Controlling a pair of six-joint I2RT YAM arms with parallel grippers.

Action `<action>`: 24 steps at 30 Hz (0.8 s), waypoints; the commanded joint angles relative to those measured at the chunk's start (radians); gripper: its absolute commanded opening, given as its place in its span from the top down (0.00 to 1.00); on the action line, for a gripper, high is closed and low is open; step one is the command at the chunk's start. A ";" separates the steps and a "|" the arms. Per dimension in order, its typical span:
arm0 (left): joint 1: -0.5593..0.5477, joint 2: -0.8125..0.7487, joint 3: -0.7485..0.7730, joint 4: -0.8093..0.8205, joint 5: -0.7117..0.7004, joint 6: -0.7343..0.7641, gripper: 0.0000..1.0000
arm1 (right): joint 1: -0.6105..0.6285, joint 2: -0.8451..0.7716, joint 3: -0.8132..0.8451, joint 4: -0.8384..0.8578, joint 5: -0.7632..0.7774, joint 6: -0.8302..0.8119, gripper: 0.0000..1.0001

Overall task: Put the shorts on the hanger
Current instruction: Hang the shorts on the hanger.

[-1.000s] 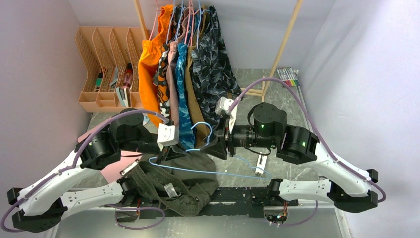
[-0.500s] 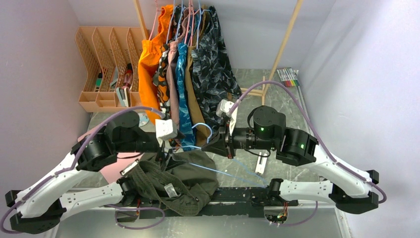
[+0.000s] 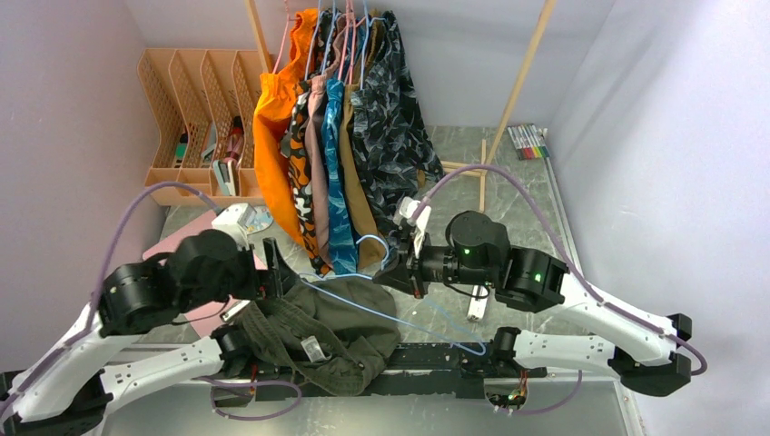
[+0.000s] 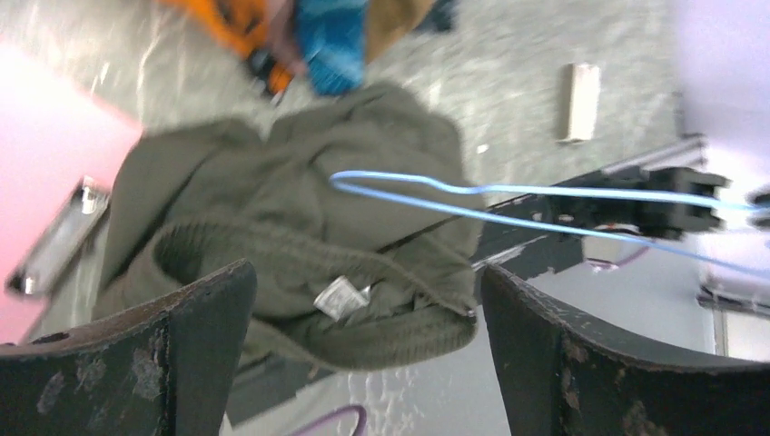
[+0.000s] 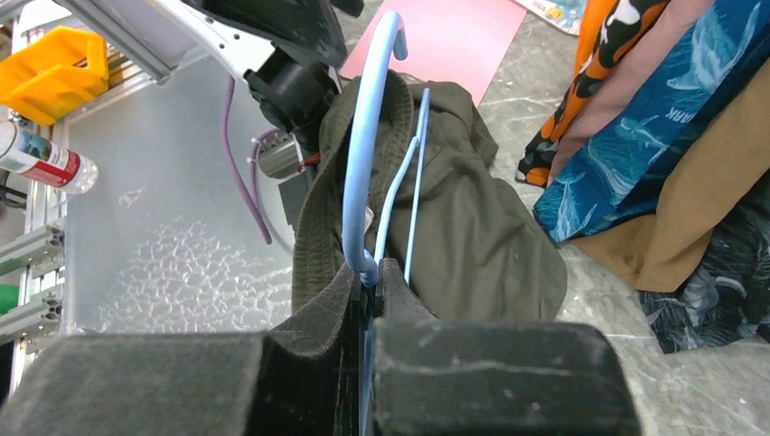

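**A:** While heaped on the tabletop [image 3: 527, 195] at its near edge: shorts [image 3: 318, 322], olive, ribbed waistband [image 4: 390, 341] and white label [image 4: 334, 297] turned up. Not draped over anything yet.

**B:** And just above, the hanger [image 4: 545, 191], light blue and lifted off the tabletop. Tilted, with one shoulder tip over the cloth. Touching the cloth or just clear of it? Cannot tell.

**A:** Pinched at the foot of the hook [image 5: 386, 36] by the right tool [image 5: 368, 282], clamped tight on the thin wire.

**B:** Left tool [image 4: 363, 291]?

**A:** Spread wide, holding nothing, hovering over the left side of the heap and aimed down at it. Left arm [image 3: 136, 291] swung in from its side, wrist raised. Right arm [image 3: 563, 291] reaching across low, forearm nearly level.

**B:** Risks from here?

**A:** Probably three. Grabbing only a top fold, so dragging a lump instead of threading one leg over the bar. Catching the waistband on the wire tip. Pivoting of the hanger in so narrow a pinch, likely once cloth weight lands off-centre.

**B:** Also crowding: both wrists close over one small heap, hung clothes [image 3: 363, 118] just behind. Worth watching for a knock.
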 commanded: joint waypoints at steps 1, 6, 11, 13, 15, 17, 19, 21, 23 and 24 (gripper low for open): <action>0.001 0.039 -0.091 -0.229 -0.110 -0.319 0.03 | 0.001 0.010 -0.029 0.073 -0.023 0.011 1.00; 0.001 0.072 -0.227 -0.231 -0.173 -0.441 0.03 | 0.001 -0.005 -0.062 0.125 -0.024 0.016 1.00; 0.003 0.105 -0.304 -0.232 -0.199 -0.564 0.03 | 0.001 -0.013 -0.073 0.136 -0.024 0.014 1.00; 0.005 0.104 -0.315 -0.232 -0.205 -0.581 0.03 | -0.001 -0.016 -0.079 0.138 -0.027 0.014 1.00; 0.013 0.118 -0.333 -0.233 -0.202 -0.569 0.03 | 0.001 -0.019 -0.085 0.141 -0.029 0.012 1.00; 0.020 0.142 -0.346 -0.233 -0.200 -0.573 0.03 | 0.001 -0.023 -0.095 0.150 -0.031 0.009 1.00; 0.032 0.171 -0.341 -0.232 -0.208 -0.566 0.03 | 0.000 -0.026 -0.102 0.158 -0.038 0.006 1.00; 0.043 0.205 -0.340 -0.231 -0.208 -0.556 0.03 | 0.000 -0.028 -0.104 0.162 -0.049 0.001 1.00; 0.048 0.232 -0.342 -0.231 -0.201 -0.550 0.02 | 0.001 -0.031 -0.105 0.163 -0.056 -0.001 1.00; 0.049 0.241 -0.344 -0.231 -0.197 -0.546 0.10 | 0.001 -0.035 -0.107 0.165 -0.059 -0.001 1.00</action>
